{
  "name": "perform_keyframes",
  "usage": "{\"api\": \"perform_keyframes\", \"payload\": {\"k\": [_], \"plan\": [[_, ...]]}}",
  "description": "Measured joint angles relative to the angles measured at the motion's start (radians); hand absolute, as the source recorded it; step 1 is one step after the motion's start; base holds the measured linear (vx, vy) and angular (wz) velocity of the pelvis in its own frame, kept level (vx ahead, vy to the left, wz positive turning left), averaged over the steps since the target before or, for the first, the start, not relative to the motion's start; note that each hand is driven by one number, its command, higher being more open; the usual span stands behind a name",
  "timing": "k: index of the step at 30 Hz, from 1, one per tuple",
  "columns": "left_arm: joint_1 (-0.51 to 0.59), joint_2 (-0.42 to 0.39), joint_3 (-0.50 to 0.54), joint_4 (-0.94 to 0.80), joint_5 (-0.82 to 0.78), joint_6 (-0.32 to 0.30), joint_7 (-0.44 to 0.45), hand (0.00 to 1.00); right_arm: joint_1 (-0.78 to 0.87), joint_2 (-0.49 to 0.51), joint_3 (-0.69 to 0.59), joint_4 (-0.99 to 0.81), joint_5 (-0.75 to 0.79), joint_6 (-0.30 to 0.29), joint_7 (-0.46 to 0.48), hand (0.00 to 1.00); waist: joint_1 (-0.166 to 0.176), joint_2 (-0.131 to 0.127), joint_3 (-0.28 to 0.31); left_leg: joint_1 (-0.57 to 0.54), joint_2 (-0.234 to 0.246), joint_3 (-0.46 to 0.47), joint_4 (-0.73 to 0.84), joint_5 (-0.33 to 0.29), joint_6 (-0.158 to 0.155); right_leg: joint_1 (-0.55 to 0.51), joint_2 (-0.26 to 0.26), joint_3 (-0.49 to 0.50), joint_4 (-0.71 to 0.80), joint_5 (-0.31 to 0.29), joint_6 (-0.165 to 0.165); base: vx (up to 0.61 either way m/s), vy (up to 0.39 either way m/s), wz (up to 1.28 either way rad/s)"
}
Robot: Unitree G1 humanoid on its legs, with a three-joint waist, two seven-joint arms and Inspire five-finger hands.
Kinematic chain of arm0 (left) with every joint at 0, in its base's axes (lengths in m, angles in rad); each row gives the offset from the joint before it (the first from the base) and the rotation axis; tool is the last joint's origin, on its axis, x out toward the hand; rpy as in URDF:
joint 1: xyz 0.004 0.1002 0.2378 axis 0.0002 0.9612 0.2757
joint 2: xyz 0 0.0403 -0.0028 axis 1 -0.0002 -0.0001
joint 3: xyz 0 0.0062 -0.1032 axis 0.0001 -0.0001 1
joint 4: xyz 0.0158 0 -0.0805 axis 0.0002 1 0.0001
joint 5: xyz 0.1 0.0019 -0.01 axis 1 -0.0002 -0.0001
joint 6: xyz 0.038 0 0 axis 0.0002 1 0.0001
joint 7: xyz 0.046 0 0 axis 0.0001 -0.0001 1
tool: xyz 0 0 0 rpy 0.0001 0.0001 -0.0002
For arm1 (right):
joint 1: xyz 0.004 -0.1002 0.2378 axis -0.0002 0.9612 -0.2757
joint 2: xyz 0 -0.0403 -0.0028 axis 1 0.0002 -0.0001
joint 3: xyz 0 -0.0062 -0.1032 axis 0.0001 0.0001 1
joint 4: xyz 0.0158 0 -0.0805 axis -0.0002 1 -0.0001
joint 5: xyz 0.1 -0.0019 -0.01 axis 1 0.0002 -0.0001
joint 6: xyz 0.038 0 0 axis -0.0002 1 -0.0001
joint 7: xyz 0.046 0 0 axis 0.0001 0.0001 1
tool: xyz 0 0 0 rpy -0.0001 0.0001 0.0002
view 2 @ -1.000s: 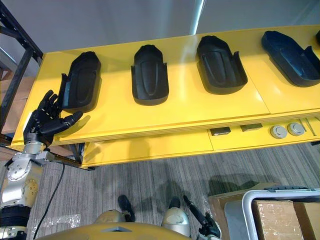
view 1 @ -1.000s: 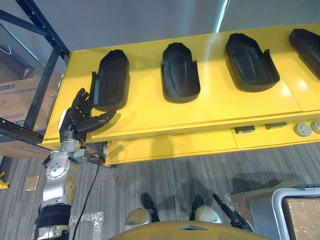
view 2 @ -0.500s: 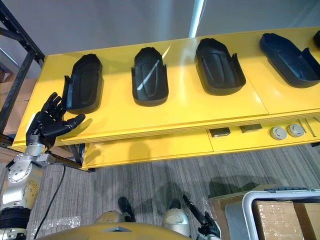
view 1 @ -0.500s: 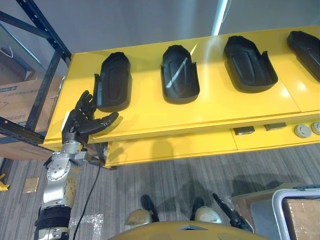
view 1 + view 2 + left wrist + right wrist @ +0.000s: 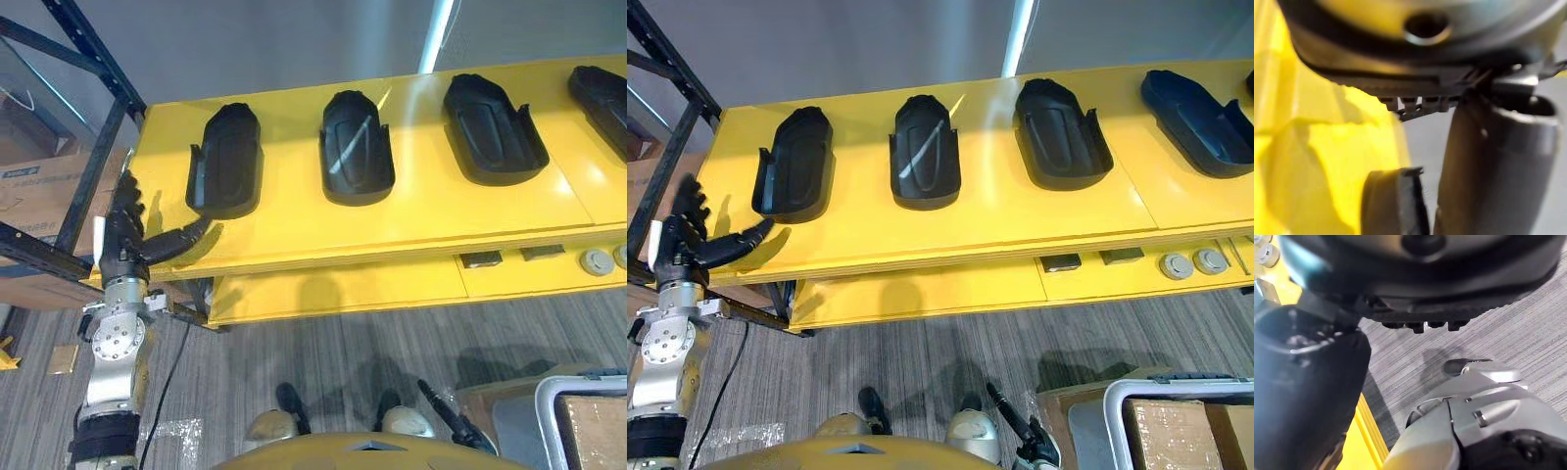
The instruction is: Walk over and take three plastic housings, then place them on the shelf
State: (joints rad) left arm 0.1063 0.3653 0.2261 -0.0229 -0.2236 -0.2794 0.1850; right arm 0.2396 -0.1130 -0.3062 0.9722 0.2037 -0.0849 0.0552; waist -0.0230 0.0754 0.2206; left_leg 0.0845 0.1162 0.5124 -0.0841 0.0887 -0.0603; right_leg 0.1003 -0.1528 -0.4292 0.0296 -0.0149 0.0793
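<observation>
The leftmost housing [image 5: 227, 162], a long black plastic shell, lies on a bright yellow counter [image 5: 421, 215] near its left end, its length running from the front edge toward the back. To its right, set apart in a row on the same surface, lie the second housing [image 5: 358, 147], the third housing [image 5: 493, 129] and a fourth housing [image 5: 602, 98], which is cut off by the edge of the view. None of them is held. The left hand [image 5: 124, 247] is raised at the counter's front left corner with its fingers [image 5: 127, 196] straight and spread upward, gripping nothing; its thumb reaches out toward the near end of the leftmost housing and ends just beside it, and whether the two touch cannot be told. The right hand [image 5: 1415, 279] shows low over grey carpet floor [image 5: 343, 343], and it is fully open. A dark metal rack [image 5: 88, 147] stands just left of the counter with a cardboard box [image 5: 39, 196] behind it. Two round grey knobs [image 5: 593, 259] sit on the counter's lower front ledge at the right
</observation>
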Motion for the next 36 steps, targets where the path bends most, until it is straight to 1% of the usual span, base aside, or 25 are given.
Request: {"api": "perform_keyframes", "payload": {"k": [1,2,3,4,6,8,9,11,12,14,15,17,19,20,22,23,25,26,28,31,32,33,36], "plan": [[0.019,-0.015,0.002,-0.059,-0.001,-0.037,0.0,1.0,-0.001,0.0,0.0,0.007,0.001,-0.001,-0.002,1.0,0.004,0.0,-0.001,0.008,0.0,-0.003,0.0,0.0,0.0,0.01,-0.001,-0.003,-0.002,0.0,0.0,0.01,0.003,0.1],[0.027,-0.022,0.002,-0.088,-0.001,-0.055,-0.006,1.0,-0.001,0.0,0.0,0.01,0.001,-0.002,-0.003,1.0,0.009,0.0,-0.002,0.012,-0.001,-0.004,0.0,-0.001,0.0,0.016,-0.001,-0.004,-0.003,0.0,0.0,0.01,0.005,0.07],[0.032,-0.04,0.001,-0.142,-0.006,-0.088,-0.03,1.0,0.0,0.0,0.0,0.02,0.0,-0.002,-0.006,1.0,0.019,0.002,-0.013,0.014,-0.002,-0.006,-0.001,-0.002,-0.001,0.024,-0.001,-0.006,-0.01,0.002,0.003,-0.01,0.003,0.05],[0.043,-0.053,0.001,-0.194,-0.038,-0.116,-0.087,1.0,-0.004,0.0,0.0,0.033,0.0,-0.002,-0.009,1.0,0.023,0.004,-0.027,0.012,-0.002,-0.007,-0.002,-0.002,-0.001,0.025,-0.001,-0.007,-0.014,0.004,0.006,-0.01,0.003,0.05],[0.065,-0.055,-0.003,-0.259,-0.142,-0.121,-0.219,1.0,-0.006,0.0,0.0,0.042,0.0,-0.002,-0.018,1.0,0.024,0.009,-0.044,0.014,-0.003,-0.007,-0.004,-0.003,-0.001,0.028,-0.001,-0.007,-0.014,0.005,0.006,0.0,0.0,0.0],[0.068,-0.054,-0.042,-0.313,-0.273,-0.114,-0.441,1.0,-0.012,0.0,-0.008,0.057,-0.001,-0.001,-0.022,1.0,0.027,0.018,-0.059,0.026,-0.004,-0.006,-0.005,-0.006,-0.002,0.045,-0.002,-0.01,-0.018,0.006,0.009,0.0,0.0,0.0],[0.068,-0.053,-0.053,-0.322,-0.3,-0.102,-0.502,1.0,-0.013,0.0,-0.008,0.06,-0.002,-0.002,-0.022,1.0,0.027,0.02,-0.064,0.029,-0.004,-0.005,-0.005,-0.008,-0.003,0.048,-0.002,-0.01,-0.018,0.007,0.009,0.0,0.0,0.0],[0.062,-0.04,-0.105,-0.342,-0.392,-0.018,-0.724,1.0,-0.021,-0.001,-0.01,0.078,-0.002,-0.002,-0.023,1.0,0.027,0.023,-0.089,0.029,-0.004,0.0,-0.005,-0.013,-0.01,0.049,-0.002,-0.01,-0.026,0.012,0.011,-0.01,0.01,-0.04],[0.062,-0.032,-0.124,-0.342,-0.408,0.009,-0.77,1.0,-0.021,-0.003,-0.011,0.081,-0.002,-0.002,-0.022,1.0,0.027,0.021,-0.092,0.027,-0.004,0.002,-0.005,-0.013,-0.01,0.049,-0.001,-0.01,-0.031,0.015,0.011,0.0,0.007,-0.07],[0.058,0.011,-0.186,-0.342,-0.41,0.129,-0.924,1.0,-0.025,-0.009,-0.018,0.089,-0.003,-0.002,-0.022,1.0,0.02,0.027,-0.103,0.028,-0.005,0.007,-0.005,-0.016,-0.009,0.049,-0.001,-0.007,-0.036,0.021,0.011,0.0,0.009,-0.06],[0.057,0.027,-0.202,-0.341,-0.41,0.162,-0.962,1.0,-0.028,-0.011,-0.018,0.093,-0.003,-0.002,-0.022,1.0,0.019,0.028,-0.103,0.028,-0.005,0.007,-0.005,-0.017,-0.008,0.049,-0.001,-0.007,-0.037,0.022,0.011,0.0,0.012,-0.04],[0.049,0.084,-0.263,-0.338,-0.409,0.259,-1.051,1.0,-0.034,-0.017,-0.018,0.108,-0.003,0.0,-0.021,1.0,0.018,0.028,-0.104,0.026,-0.004,0.011,-0.005,-0.017,-0.008,0.049,0.0,-0.006,-0.045,0.028,0.01,0.0,0.008,-0.05],[0.047,0.13,-0.334,-0.313,-0.416,0.361,-1.113,1.0,-0.042,-0.032,-0.016,0.123,-0.004,0.01,-0.017,1.0,0.017,0.026,-0.105,0.02,-0.006,0.014,-0.006,-0.018,-0.006,0.043,-0.001,-0.003,-0.05,0.033,0.012,0.0,0.006,-0.02],[0.047,0.134,-0.347,-0.297,-0.425,0.38,-1.119,1.0,-0.042,-0.035,-0.015,0.124,-0.004,0.011,-0.017,1.0,0.017,0.025,-0.106,0.018,-0.007,0.014,-0.006,-0.018,-0.006,0.041,-0.002,-0.003,-0.05,0.033,0.012,0.0,0.0,0.0],[0.036,0.145,-0.409,-0.201,-0.444,0.44,-1.121,1.0,-0.051,-0.046,0.004,0.125,-0.004,0.018,-0.017,1.0,0.017,0.017,-0.104,0.015,-0.01,0.01,-0.006,-0.015,0.0,0.038,-0.003,-0.007,-0.052,0.034,0.013,0.03,0.017,0.04],[0.031,0.149,-0.43,-0.168,-0.444,0.449,-1.119,1.0,-0.053,-0.047,0.006,0.125,-0.004,0.021,-0.015,1.0,0.017,0.013,-0.105,0.015,-0.01,0.009,-0.006,-0.012,0.004,0.039,-0.003,-0.007,-0.052,0.034,0.013,0.03,0.006,0.04],[0.02,0.155,-0.506,-0.056,-0.436,0.486,-1.088,1.0,-0.059,-0.047,0.028,0.126,-0.006,0.034,-0.014,1.0,0.014,-0.002,-0.11,0.015,-0.011,0.006,-0.006,-0.011,0.005,0.038,-0.003,-0.008,-0.054,0.034,0.012,0.04,0.006,0.02],[0.02,0.154,-0.537,-0.015,-0.428,0.499,-1.065,1.0,-0.067,-0.047,0.043,0.126,-0.013,0.036,-0.012,1.0,0.013,-0.005,-0.111,0.017,-0.012,0.006,-0.006,-0.009,0.005,0.039,-0.004,-0.008,-0.054,0.034,0.012,0.05,0.005,0.0],[0.021,0.148,-0.596,0.077,-0.387,0.51,-1.02,1.0,-0.084,-0.045,0.066,0.125,-0.021,0.039,0.001,1.0,0.013,-0.025,-0.103,0.02,-0.013,0.003,-0.006,-0.009,0.005,0.04,-0.004,-0.008,-0.055,0.032,0.012,0.02,0.002,0.0],[0.027,0.117,-0.626,0.198,-0.269,0.516,-0.937,1.0,-0.101,-0.038,0.084,0.125,-0.021,0.051,0.004,1.0,0.014,-0.045,-0.096,0.023,-0.018,-0.001,-0.006,-0.01,0.005,0.041,-0.005,-0.01,-0.06,0.032,0.011,0.0,0.0,0.0],[0.032,0.102,-0.625,0.234,-0.235,0.509,-0.9,1.0,-0.102,-0.037,0.085,0.125,-0.021,0.051,0.004,1.0,0.015,-0.048,-0.097,0.023,-0.018,-0.001,-0.006,-0.01,0.004,0.041,-0.006,-0.011,-0.061,0.032,0.012,0.04,0.011,0.01],[0.045,0.085,-0.621,0.274,-0.228,0.497,-0.851,1.0,-0.102,-0.037,0.093,0.125,-0.021,0.051,0.004,1.0,0.014,-0.049,-0.098,0.023,-0.018,-0.002,-0.006,-0.011,0.004,0.042,-0.007,-0.012,-0.063,0.032,0.012,0.03,0.006,0.01],[0.068,0.039,-0.609,0.344,-0.229,0.475,-0.748,1.0,-0.1,-0.033,0.112,0.126,-0.021,0.052,0.004,1.0,0.016,-0.05,-0.098,0.024,-0.019,-0.006,-0.006,-0.011,0.003,0.047,-0.007,-0.018,-0.066,0.032,0.013,0.03,0.003,0.05]]}}
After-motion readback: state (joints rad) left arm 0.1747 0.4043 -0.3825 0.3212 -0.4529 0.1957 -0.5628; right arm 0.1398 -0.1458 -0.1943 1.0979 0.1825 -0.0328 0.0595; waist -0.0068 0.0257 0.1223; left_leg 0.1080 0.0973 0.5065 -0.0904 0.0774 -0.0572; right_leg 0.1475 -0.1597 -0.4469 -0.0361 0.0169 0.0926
